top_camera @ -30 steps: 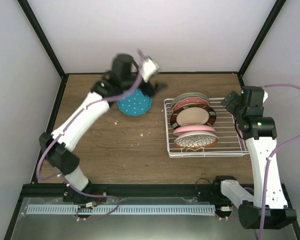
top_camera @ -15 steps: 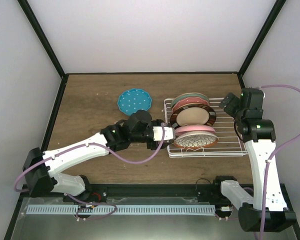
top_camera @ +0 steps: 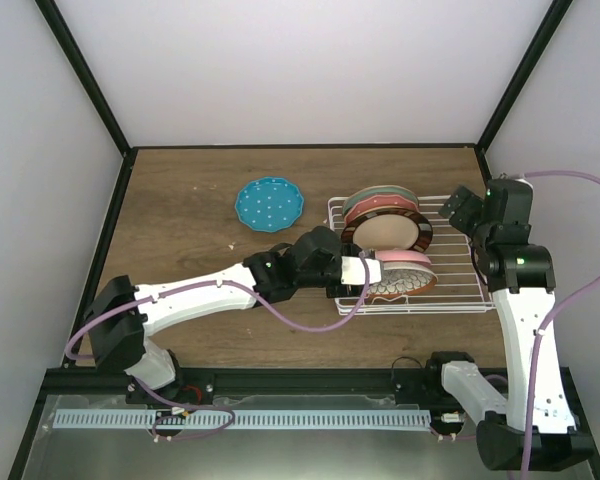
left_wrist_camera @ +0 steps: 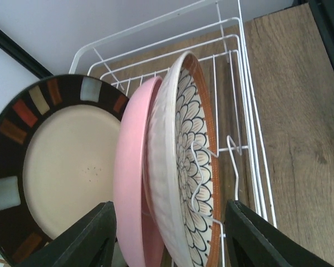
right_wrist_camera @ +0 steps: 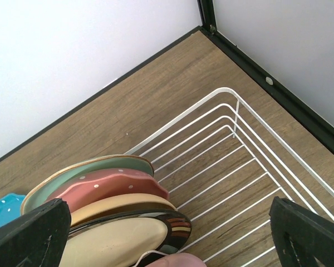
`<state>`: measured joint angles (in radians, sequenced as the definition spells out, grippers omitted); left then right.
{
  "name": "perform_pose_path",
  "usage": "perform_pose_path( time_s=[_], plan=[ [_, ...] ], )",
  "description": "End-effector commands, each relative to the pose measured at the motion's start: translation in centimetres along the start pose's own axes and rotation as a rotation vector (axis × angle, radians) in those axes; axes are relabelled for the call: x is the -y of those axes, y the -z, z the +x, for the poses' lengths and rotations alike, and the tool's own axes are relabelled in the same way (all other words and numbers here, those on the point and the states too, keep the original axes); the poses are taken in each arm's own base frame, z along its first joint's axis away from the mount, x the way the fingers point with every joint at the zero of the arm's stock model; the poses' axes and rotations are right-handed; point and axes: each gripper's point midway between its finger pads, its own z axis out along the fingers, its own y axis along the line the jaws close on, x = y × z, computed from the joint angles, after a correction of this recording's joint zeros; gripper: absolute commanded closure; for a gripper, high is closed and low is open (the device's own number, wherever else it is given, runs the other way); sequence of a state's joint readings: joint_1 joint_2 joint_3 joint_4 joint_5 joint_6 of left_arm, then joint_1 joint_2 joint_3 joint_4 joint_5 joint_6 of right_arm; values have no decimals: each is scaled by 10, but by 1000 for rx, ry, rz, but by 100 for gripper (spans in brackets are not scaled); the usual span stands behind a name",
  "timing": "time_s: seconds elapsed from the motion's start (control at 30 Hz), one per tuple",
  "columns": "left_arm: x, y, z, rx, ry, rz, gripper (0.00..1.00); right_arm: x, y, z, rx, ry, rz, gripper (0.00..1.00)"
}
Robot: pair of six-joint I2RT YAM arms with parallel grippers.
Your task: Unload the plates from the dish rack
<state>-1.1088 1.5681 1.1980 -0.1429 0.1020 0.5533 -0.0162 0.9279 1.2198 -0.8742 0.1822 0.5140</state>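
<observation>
While its jaws stand spread, the left gripper [left_wrist_camera: 170, 239] brackets the pink plate [left_wrist_camera: 131, 200] and the petal-patterned plate [left_wrist_camera: 189, 167], both upright in the dish rack [top_camera: 460, 285]. The right gripper [right_wrist_camera: 167, 233], likewise spread wide, hangs over the rack's far right corner. The teal plate [top_camera: 269, 204] lies flat on the table [top_camera: 180, 230], left of the rack.

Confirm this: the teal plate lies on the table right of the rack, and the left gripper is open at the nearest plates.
Wrong side. The teal plate lies on the table left of the rack, as the top view shows. The left gripper is open at the nearest plates, as you said.
</observation>
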Motion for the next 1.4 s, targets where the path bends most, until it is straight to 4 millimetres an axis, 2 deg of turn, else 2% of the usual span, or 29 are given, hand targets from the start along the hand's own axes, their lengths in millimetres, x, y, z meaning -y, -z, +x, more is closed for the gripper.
perform_pose_path(
  time_s=[0.0,0.33,0.67,0.87,1.17,1.37],
  plan=[
    [-2,0,-25,60,-6,-19,46,5,7,0,14,11,4,0],
    [6,-17,-16,32,23,-8,52,7,17,-2,31,-1,5,0],
    [-1,-36,-10,16,58,-56,54,11,29,-2,53,-24,3,0],
    [1,-43,-9,8,46,-69,66,16,32,0,55,-20,17,0],
    [8,-47,-7,-14,30,-86,95,20,32,3,55,-26,28,0],
    [10,-49,-11,-26,1,-137,96,21,33,4,60,-33,33,0]
  ],
)
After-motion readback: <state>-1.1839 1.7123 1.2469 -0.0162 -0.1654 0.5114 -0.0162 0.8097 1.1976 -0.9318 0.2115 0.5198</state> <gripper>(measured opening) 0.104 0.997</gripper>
